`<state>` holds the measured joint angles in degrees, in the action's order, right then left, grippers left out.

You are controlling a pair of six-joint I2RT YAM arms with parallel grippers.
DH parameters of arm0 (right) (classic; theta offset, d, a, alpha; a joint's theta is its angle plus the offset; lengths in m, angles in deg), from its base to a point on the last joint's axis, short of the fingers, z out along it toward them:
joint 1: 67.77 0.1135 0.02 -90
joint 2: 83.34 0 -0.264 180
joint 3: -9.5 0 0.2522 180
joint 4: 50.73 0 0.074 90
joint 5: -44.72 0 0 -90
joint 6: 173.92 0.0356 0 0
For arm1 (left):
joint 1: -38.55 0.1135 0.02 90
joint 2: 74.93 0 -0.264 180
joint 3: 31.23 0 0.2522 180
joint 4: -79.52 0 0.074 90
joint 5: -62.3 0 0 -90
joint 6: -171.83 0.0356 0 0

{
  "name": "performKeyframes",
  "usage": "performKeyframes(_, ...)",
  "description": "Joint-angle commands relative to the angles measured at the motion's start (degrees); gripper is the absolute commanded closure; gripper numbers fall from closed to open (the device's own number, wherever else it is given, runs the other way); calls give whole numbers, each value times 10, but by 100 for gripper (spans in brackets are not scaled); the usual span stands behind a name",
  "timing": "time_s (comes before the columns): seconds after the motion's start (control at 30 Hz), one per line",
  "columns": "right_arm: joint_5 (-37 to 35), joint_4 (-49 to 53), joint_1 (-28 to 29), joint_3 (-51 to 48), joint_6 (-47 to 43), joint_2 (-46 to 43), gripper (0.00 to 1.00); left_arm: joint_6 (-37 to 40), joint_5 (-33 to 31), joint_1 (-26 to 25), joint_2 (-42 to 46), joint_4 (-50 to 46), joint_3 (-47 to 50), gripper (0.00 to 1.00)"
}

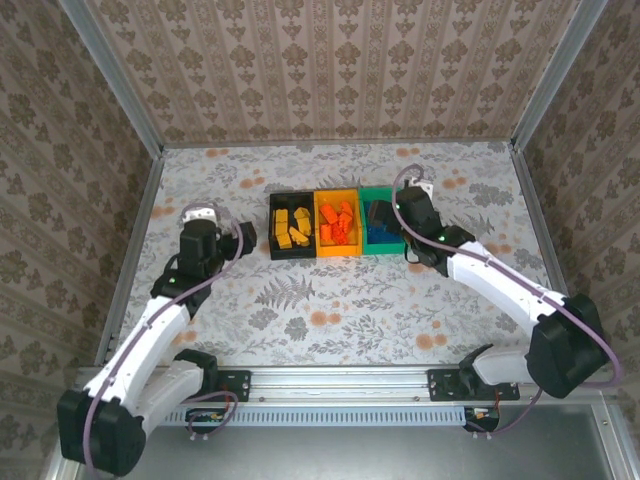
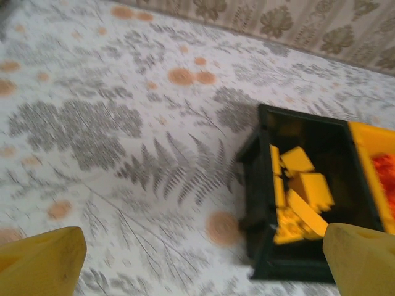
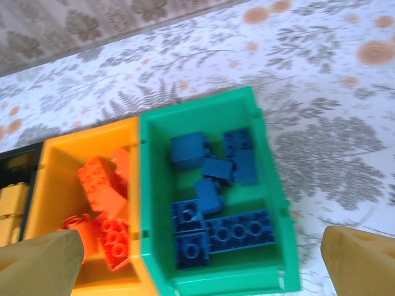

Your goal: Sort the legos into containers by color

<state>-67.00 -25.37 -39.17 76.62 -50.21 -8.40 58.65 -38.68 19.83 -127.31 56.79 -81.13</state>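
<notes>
Hovering over the small green open-topped plastic bin (image 3: 274, 185), our right gripper (image 3: 200, 265) has its yellow fingers (image 3: 37, 265) spread wide with nothing between them. We see the blue studded plastic bricks (image 3: 216, 203) lying in that bin, the red-orange bricks (image 3: 102, 194) in the orange-yellow bin (image 3: 55, 160) joined beside it, and the yellow bricks (image 2: 305, 191) in the black bin (image 2: 265, 246). Our left gripper (image 2: 200, 265) sits just left of the black bin, jaws wide apart and empty.

The top camera looked down from behind over the whole table (image 1: 330, 300). Both close wrist cameras shared the orange-yellow bin (image 3: 58, 185), ahead of the left claw (image 2: 197, 271) and the right claw (image 3: 197, 265).
</notes>
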Motion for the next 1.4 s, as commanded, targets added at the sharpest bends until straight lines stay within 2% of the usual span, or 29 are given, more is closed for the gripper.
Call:
performKeyframes(0.0, -77, -28, 3, -39, 24, -34, 0, 125, -90, 22, -58, 89, -23, 0)
performKeyframes(0.1, -84, -11, 0, -41, 13, -39, 0, 196, -123, 60, -132, 96, -53, 0)
performKeyframes(0.23, -88, -8, -6, -45, 2, -37, 0, 233, -148, 106, -217, 155, -38, 0)
performKeyframes(0.33, -90, -24, -9, -60, -3, -43, 0, 245, -95, 119, -245, 267, 12, 0)
performKeyframes(0.5, -94, -52, -29, -80, -9, -58, 0, 283, -76, 123, -289, 444, 88, 0)
performKeyframes(0.6, -76, -99, -43, -108, -26, -72, 0, 271, -37, 133, -292, 467, 97, 0)
performKeyframes(0.63, -69, -116, -47, -119, -34, -77, 0, 275, -20, 134, -300, 505, 114, 0)
performKeyframes(0.73, -64, -143, -67, -137, -52, -93, 0, 283, -16, 134, -370, 705, 180, 0)
performKeyframes(0.77, -59, -152, -75, -143, -69, -99, 0, 283, -26, 132, -372, 712, 183, 0)
performKeyframes(0.8, -59, -157, -83, -144, -85, -103, 0, 268, -20, 134, -353, 647, 169, 0)
performKeyframes(0.9, -69, -175, -113, -150, -146, -115, 0, 256, -21, 147, -359, 610, 144, 0)
performKeyframes(1.0, -88, -265, -146, -196, -227, -131, 0, 239, -20, 159, -358, 609, 143, 0)
performKeyframes(1.1, -76, -327, -201, -241, -252, -132, 0, 240, -19, 160, -359, 613, 144, 0)
performKeyframes(1.23, -42, -387, -248, -275, -273, -74, 0, 240, -18, 160, -359, 613, 144, 0)
performKeyframes(1.37, 17, -501, -255, -304, -281, 6, 0, 240, -19, 160, -359, 613, 144, 0)
